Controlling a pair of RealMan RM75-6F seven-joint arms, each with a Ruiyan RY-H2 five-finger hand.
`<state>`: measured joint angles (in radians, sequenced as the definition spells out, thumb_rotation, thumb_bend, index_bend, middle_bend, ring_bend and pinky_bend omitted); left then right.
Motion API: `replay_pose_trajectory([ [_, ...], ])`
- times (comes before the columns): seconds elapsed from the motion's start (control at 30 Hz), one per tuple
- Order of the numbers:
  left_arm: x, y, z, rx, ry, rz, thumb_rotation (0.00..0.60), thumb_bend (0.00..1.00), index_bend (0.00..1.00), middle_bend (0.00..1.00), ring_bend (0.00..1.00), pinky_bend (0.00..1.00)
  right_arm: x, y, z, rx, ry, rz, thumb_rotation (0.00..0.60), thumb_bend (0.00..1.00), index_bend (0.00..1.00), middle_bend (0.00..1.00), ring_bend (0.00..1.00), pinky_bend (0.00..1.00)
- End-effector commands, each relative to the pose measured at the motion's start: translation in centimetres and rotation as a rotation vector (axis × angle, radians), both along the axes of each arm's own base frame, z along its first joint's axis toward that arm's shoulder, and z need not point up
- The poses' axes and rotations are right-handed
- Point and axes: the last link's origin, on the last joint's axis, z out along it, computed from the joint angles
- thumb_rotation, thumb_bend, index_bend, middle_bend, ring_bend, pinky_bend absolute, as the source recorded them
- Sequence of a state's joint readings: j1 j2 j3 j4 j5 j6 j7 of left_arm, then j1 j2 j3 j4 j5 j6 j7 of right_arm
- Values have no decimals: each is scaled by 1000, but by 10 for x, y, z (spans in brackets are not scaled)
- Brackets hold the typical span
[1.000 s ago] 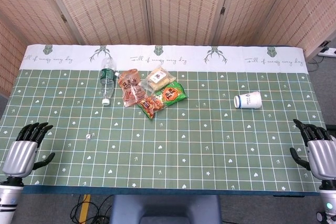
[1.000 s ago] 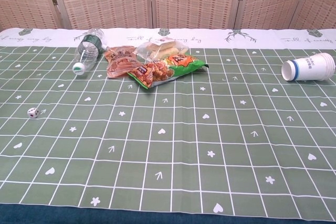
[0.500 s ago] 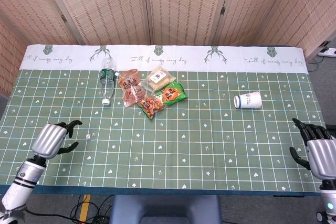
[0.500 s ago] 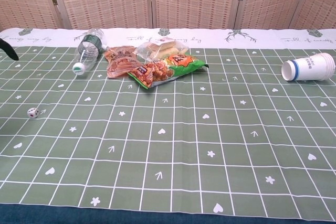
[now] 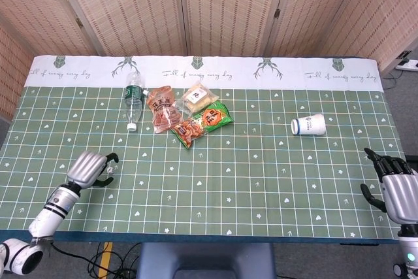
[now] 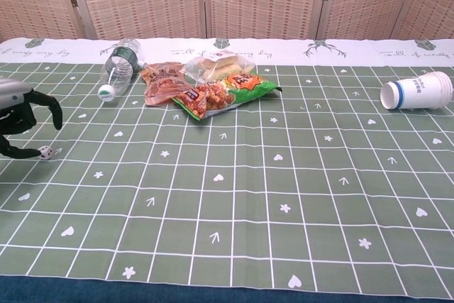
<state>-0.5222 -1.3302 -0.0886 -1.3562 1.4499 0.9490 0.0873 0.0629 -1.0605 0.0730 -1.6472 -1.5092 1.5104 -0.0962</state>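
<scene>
Left hand closes in on the small die

The left hand [image 5: 88, 166] has travelled from the table's near edge to the die [image 6: 45, 152]; its fingers [image 6: 55, 113] arch apart over the cube, no dark tip touching it, nothing gripped. The die lies where it lay before, nearer the camera than the water bottle [image 5: 133, 98] and left of the snack packets [image 5: 189, 114]. The right hand [image 5: 398, 191] stays at the near edge, well right of the die, fingers spread and empty, to the right of the tipped paper cup [image 5: 308, 125]
</scene>
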Motion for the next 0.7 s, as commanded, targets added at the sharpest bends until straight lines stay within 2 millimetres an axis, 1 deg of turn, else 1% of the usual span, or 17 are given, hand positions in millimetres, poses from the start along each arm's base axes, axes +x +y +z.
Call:
replay_pose_trajectory([
  [0.03,-1,6,-10,-7,16,19,600,260,472,949,867,994,0,0,-1,1,-2,3,600,253,121,278,255,248],
  [0.23,-6,15,-18,1,36,62,600,260,491,957,873,998,-2,1,2,-8,-4,-1,600,253,121,278,261,248],
  [0.47,-13,19,-18,12,65,110,600,261,506,957,873,998,-4,2,2,-11,-7,-6,600,253,122,279,263,248],
  [0.7,-18,23,-18,15,58,146,600,265,540,957,873,998,-5,3,4,-21,-11,-11,600,254,122,279,264,248],
])
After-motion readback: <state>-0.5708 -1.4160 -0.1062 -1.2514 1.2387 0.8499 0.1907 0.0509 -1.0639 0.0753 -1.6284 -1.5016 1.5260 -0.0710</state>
